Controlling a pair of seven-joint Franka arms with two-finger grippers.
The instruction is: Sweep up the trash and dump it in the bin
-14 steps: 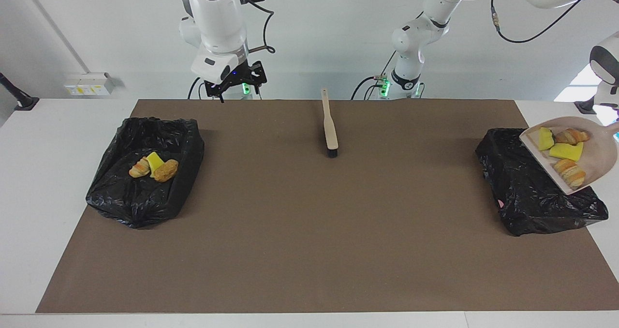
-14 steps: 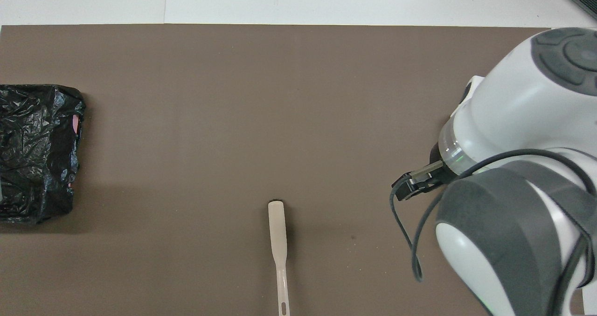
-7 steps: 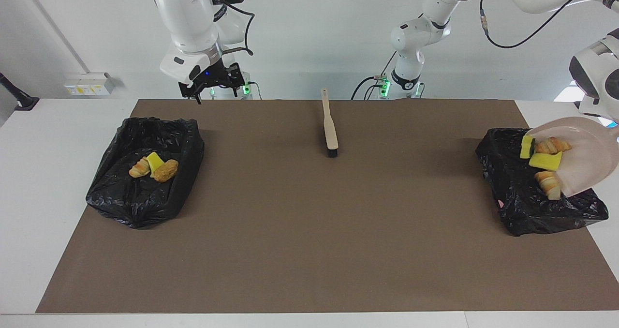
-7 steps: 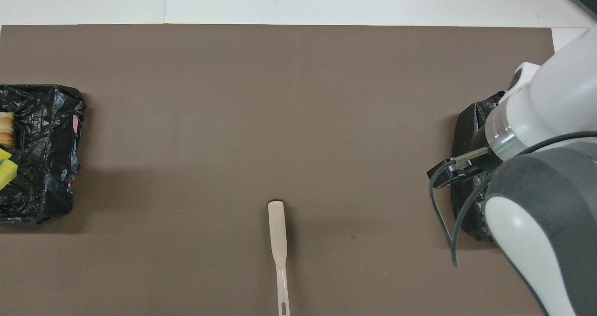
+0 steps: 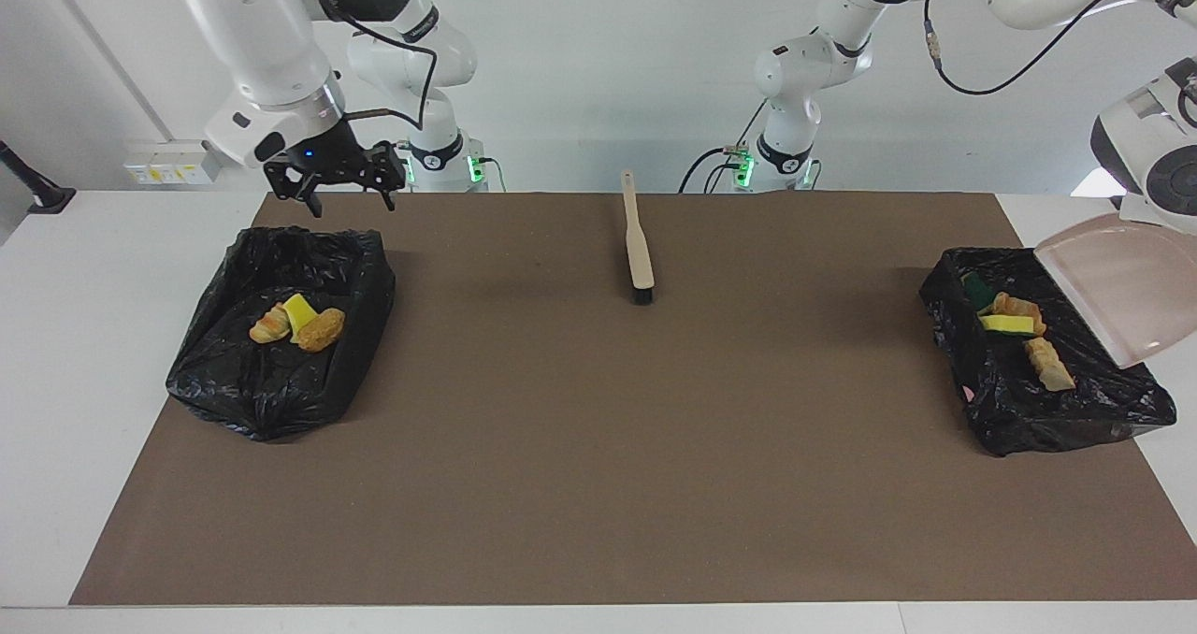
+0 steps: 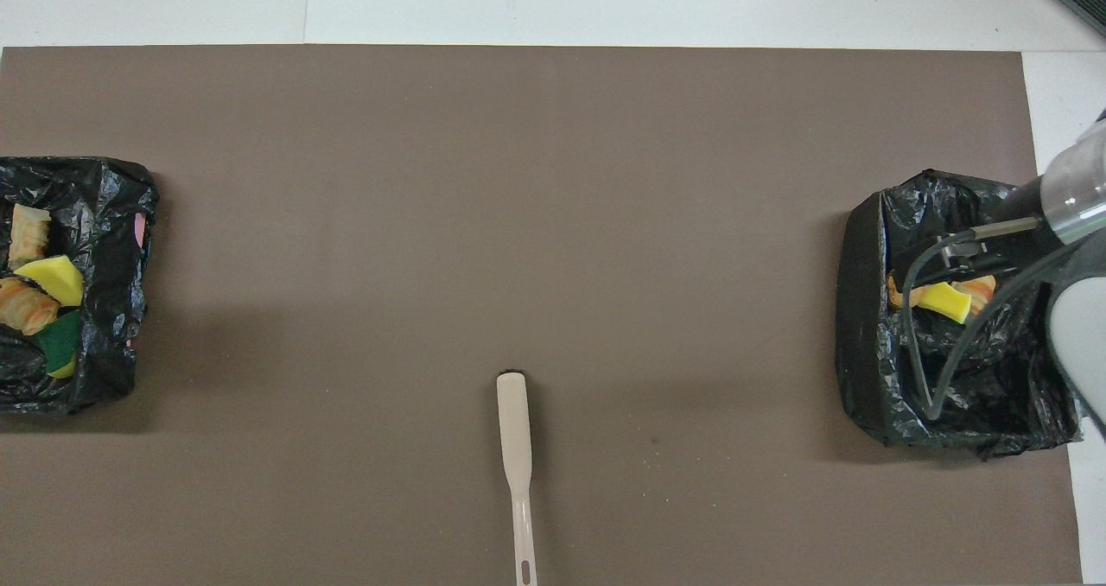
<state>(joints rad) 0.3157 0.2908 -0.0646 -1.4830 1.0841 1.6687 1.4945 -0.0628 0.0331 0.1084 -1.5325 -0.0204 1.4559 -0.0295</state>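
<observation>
Trash lands in the bin: the load of trash (image 5: 1015, 330), yellow sponge chunks, one green-backed, and golden pastry pieces, which half a second ago was still sliding off the tipped dustpan (image 5: 1117, 288), now lies inside the black-lined bin (image 5: 1075, 410) at about three o'clock on the brown mat (image 5: 598, 484) in the facing view. The overhead view shows the same pieces settled in the liner at nine o'clock. The beige dustpan hangs empty and steeply tilted over that bin's table-edge side, carried by the left arm. The left gripper itself sits past the frame edge, clamped on the pan's handle as far as can be judged. The right gripper (image 5: 348, 199), fingers spread wide and holding nothing, has swung out toward its own end of the table and now hovers over the mat's robot-side edge, at roughly ten o'clock, just above the second bin (image 5: 271, 400). That bin already holds its own small heap of sponge and pastry (image 5: 297, 321). The brush (image 5: 640, 251) lies untouched at twelve o'clock, handle pointing toward the robots. No loose scraps show on the mat, so the sweep-and-dump job looks all but complete, with only the pan left to set down.
</observation>
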